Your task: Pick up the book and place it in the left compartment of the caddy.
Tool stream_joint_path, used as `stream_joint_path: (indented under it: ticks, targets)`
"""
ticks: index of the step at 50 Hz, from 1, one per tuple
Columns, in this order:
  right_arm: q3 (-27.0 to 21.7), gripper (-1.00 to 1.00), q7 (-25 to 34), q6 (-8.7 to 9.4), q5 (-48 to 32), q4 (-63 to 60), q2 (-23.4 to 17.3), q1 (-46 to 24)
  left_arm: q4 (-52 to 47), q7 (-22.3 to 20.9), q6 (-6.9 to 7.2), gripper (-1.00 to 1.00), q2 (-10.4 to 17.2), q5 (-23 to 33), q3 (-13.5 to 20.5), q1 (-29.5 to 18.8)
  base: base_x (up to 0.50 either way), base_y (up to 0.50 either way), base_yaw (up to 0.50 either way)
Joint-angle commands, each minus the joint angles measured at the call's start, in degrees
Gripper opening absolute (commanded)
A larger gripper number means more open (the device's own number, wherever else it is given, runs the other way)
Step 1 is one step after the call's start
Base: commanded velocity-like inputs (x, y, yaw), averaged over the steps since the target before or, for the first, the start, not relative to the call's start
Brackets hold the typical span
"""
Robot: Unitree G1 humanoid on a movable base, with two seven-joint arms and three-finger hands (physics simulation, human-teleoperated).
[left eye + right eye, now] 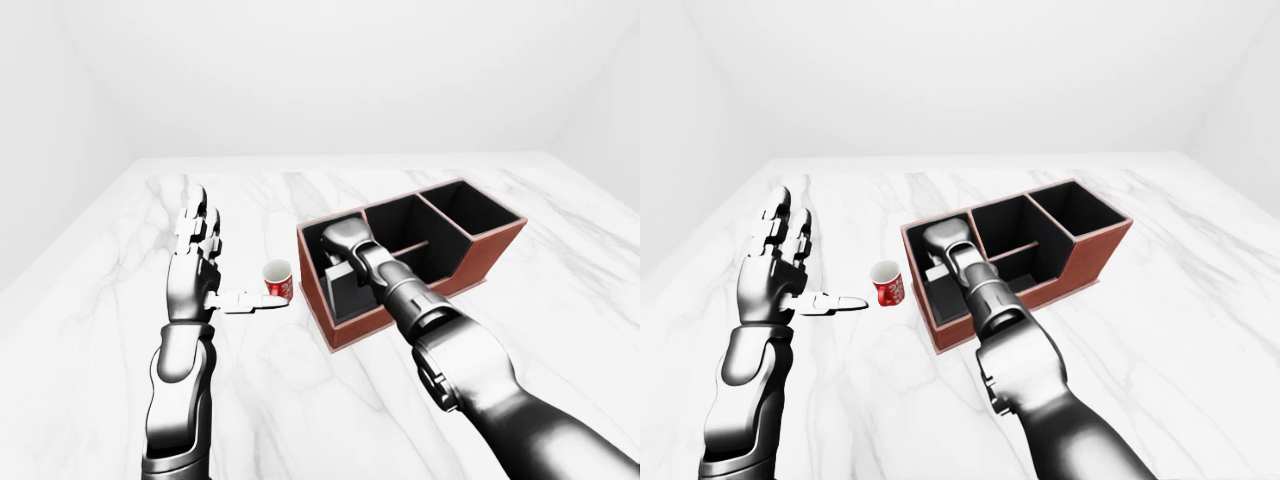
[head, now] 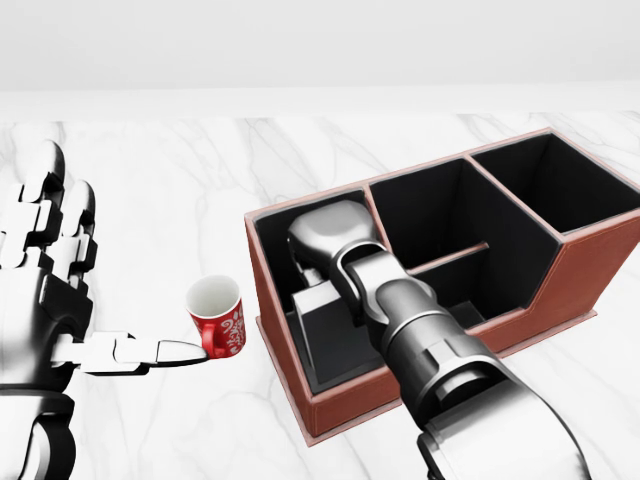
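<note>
The brown caddy (image 2: 560, 280) with black lining lies on the white marble table. My right hand (image 2: 330, 262) reaches down into its left compartment. A dark book (image 2: 335, 340) stands tilted in that compartment, just under the hand. The hand seems closed on the book's upper end, but its back hides most of the fingers. My left hand (image 1: 225, 262) is open and empty, held upright to the left of the caddy, with its thumb pointing right.
A red mug (image 2: 218, 316) with white print stands just left of the caddy, at the tip of my left thumb. The caddy's middle compartment (image 2: 440, 230) and right compartment (image 2: 560, 180) hold nothing. White walls lie beyond the table's top edge.
</note>
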Motion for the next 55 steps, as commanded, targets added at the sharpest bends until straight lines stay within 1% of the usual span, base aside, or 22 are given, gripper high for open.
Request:
stream_joint_path:
  ticks: [1,5,12,14,16,17,19,21,27,30,33,35,37,38,40,43,49,52,53,55]
  targets:
    - [-1.5,-1.00,1.3,0.00,-1.3,-0.3,0.6,-1.8,-0.4,0.1,0.00,1.00,0.0,0.0,0.0,0.2,0.00,0.00,0.00]
    - [-1.7,-1.00,2.4,0.00,-1.1,-0.3,0.7,-2.2,-1.2,0.0,0.00,1.00,0.1,-0.2,0.3,0.2,0.00,0.00,0.00]
    - [-1.7,-0.99,2.6,0.00,-1.0,-0.2,0.9,-2.5,-1.7,-0.2,0.00,1.00,0.0,-0.1,0.2,0.6,0.00,0.00,0.00]
    - [-1.6,-0.88,3.1,0.00,-1.1,-0.2,0.9,-2.3,-1.7,-0.2,0.00,1.00,0.0,-0.2,0.4,0.5,0.00,0.00,0.00]
    - [-1.5,-0.84,3.3,0.00,-1.1,-0.3,0.8,-2.2,-1.6,-0.2,0.00,1.00,0.1,-0.2,0.4,0.5,0.00,0.00,0.00]
    - [-1.6,-0.77,3.4,0.00,-1.1,-0.3,0.5,-2.1,-1.6,-0.2,0.00,1.00,0.0,-0.2,0.5,0.4,0.00,0.00,0.00]
    - [-1.6,-0.75,3.6,0.00,-1.0,-0.4,0.3,-2.1,-1.5,-0.1,0.00,1.00,0.1,-0.2,0.5,0.4,0.00,0.00,0.00]
    - [-1.6,-0.68,3.9,0.00,-0.9,-0.4,-0.1,-2.0,-1.4,-0.1,0.00,1.00,0.2,-0.2,0.5,0.0,0.00,0.00,0.00]
    - [-1.3,-0.39,3.8,0.00,-1.0,-0.6,-0.4,-1.1,-1.1,0.1,0.00,1.00,0.3,-0.2,0.6,-0.6,0.00,0.00,0.00]
    - [-1.1,-0.34,3.7,0.00,-1.1,-0.7,-0.6,-0.6,-1.2,0.2,0.00,1.00,0.3,-0.1,0.5,-0.8,0.00,0.00,0.00]
    - [-0.9,-0.23,3.4,0.00,-1.3,-0.8,-1.0,-0.1,-1.2,0.3,0.00,1.00,0.3,-0.1,0.5,-0.8,0.00,0.00,0.00]
    - [-0.8,-0.03,3.2,0.00,-1.5,-0.8,-1.1,0.2,-1.1,0.3,0.00,1.00,0.3,-0.1,0.5,-0.7,0.00,0.00,0.00]
    - [-0.7,0.04,3.1,0.00,-1.6,-0.8,-1.0,0.3,-1.1,0.3,0.00,1.00,0.3,-0.1,0.5,-0.7,0.00,0.00,0.00]
    - [-0.8,0.12,3.3,0.00,-1.6,-0.7,-0.9,0.2,-1.1,0.3,0.00,1.00,0.3,-0.1,0.5,-0.6,0.00,0.00,0.00]
    - [-0.8,0.22,3.6,0.00,-1.6,-0.6,-0.7,0.0,-1.0,0.3,0.00,1.00,0.3,-0.2,0.5,-0.6,0.00,0.00,0.00]
    - [-0.9,0.25,4.0,0.00,-1.5,-0.6,-0.5,-0.4,-0.9,0.3,0.00,1.00,0.3,-0.2,0.6,-0.6,0.00,0.00,0.00]
    - [-1.1,0.25,4.5,0.00,-1.5,-0.5,-0.3,-0.8,-0.5,0.3,0.00,1.00,0.4,-0.3,0.7,-1.0,0.00,0.00,0.00]
    - [-1.1,0.33,4.7,0.00,-1.5,-0.4,-0.1,-1.0,-0.1,0.4,0.00,1.00,0.6,-0.3,0.8,-1.4,0.00,0.00,0.00]
    - [-1.2,0.43,4.8,0.00,-1.5,-0.4,-0.1,-1.2,-0.1,0.4,0.00,1.00,0.6,-0.4,0.8,-1.5,0.00,0.00,0.00]
    - [-1.2,0.49,4.9,0.00,-1.5,-0.4,-0.1,-1.4,-0.2,0.4,0.00,1.00,0.6,-0.4,0.7,-1.5,0.00,0.00,0.00]
